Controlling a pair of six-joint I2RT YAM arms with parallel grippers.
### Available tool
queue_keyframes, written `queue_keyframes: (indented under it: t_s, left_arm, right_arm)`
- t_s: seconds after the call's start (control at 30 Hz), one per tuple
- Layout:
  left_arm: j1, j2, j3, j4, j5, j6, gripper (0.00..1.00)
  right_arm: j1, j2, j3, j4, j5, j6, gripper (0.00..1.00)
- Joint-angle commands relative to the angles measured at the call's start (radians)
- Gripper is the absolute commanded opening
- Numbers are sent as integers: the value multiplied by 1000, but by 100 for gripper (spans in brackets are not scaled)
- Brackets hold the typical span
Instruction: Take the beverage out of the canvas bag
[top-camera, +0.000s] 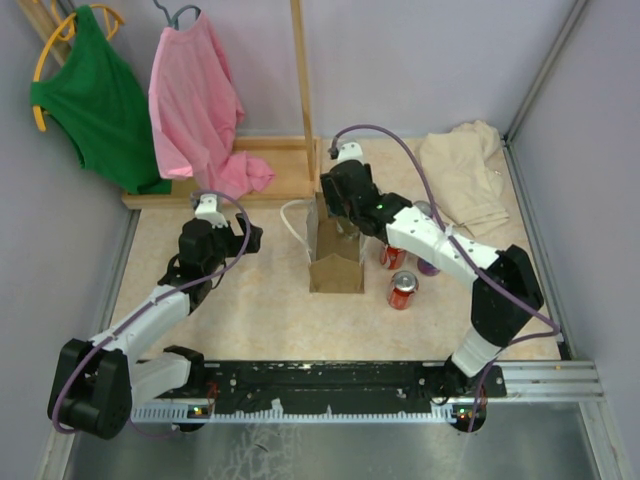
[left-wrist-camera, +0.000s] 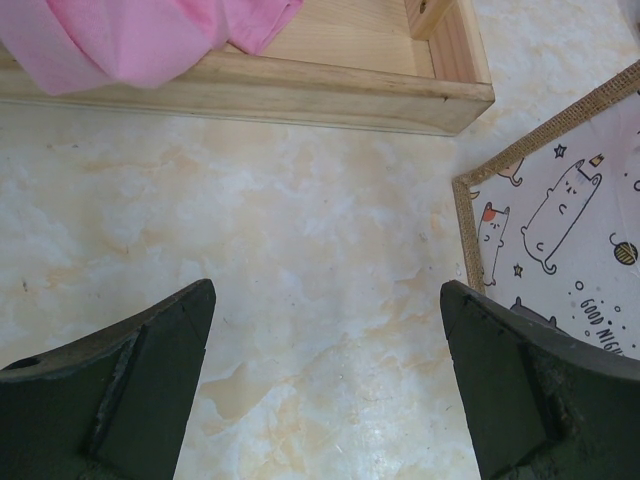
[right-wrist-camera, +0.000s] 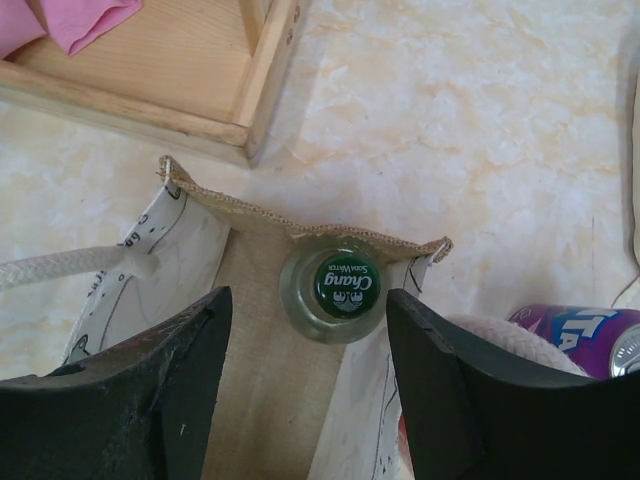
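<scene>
Right fingers (right-wrist-camera: 170, 390) open, spread over the bag (top-camera: 335, 272) at the middle of the bench (top-camera: 260, 320). Bottle (right-wrist-camera: 338, 285) upright inside, between them, against the bag's far wall. Left fingers (left-wrist-camera: 130, 390) open above bench, left of bag.

We see our left gripper (left-wrist-camera: 327, 300) spread wide, its two dark fingers (left-wrist-camera: 150, 390) standing at the bottom corners with nothing between them but bare marbled table (left-wrist-camera: 300, 220). Ahead of the fingertips, across the top, lies a pale wooden frame (left-wrist-camera: 300, 95). A pink cloth (left-wrist-camera: 130, 40) is draped over its far left part, and the foot of a post (left-wrist-camera: 430, 15) stands in its right end. Just ahead of the right-hand finger the bag (left-wrist-camera: 560, 230) shows a white panel printed with cartoon cats and edged in coarse brown weave. That finger overlaps the panel's lower part; we cannot tell whether they touch.
</scene>
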Motion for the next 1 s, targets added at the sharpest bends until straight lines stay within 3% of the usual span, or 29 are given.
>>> queue_keyframes:
  t_s: [0.0, 0.77, 0.97]
  left_arm:
    - [-5, -11, 11, 11, 2, -3, 100]
    - [-5, -13, 8, 11, 3, -1, 100]
    - [-6, -13, 6, 11, 5, -2, 100]
  right_arm:
    - [-10, 24, -8, 41, 21, 16, 63]
    - [-43, 157, -21, 94, 22, 52, 62]
    - [-43, 206, -2, 98, 19, 66, 68]
